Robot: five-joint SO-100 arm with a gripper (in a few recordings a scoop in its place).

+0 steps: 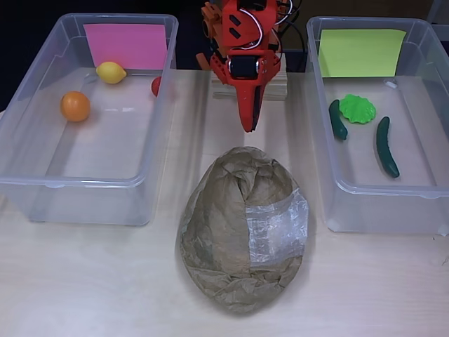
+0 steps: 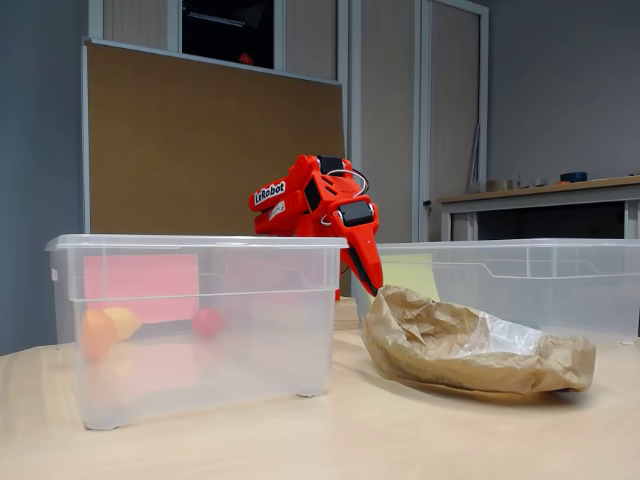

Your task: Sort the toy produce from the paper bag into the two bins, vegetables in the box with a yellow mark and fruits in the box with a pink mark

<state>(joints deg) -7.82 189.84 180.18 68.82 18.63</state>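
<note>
Crumpled brown paper bag (image 1: 242, 235) lies mid-table; pink-marked bin (image 1: 42, 186) at the left edge holds lemon (image 1: 111, 72), orange (image 1: 75, 106), red fruit (image 1: 156, 86); yellow-marked bin (image 1: 337, 196) opposite holds two cucumbers (image 1: 386, 146), lettuce (image 1: 358, 109).

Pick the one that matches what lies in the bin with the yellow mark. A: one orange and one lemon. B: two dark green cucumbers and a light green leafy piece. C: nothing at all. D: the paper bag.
B: the overhead view shows two cucumbers and a leafy green piece on the floor of the yellow-marked bin.
</note>
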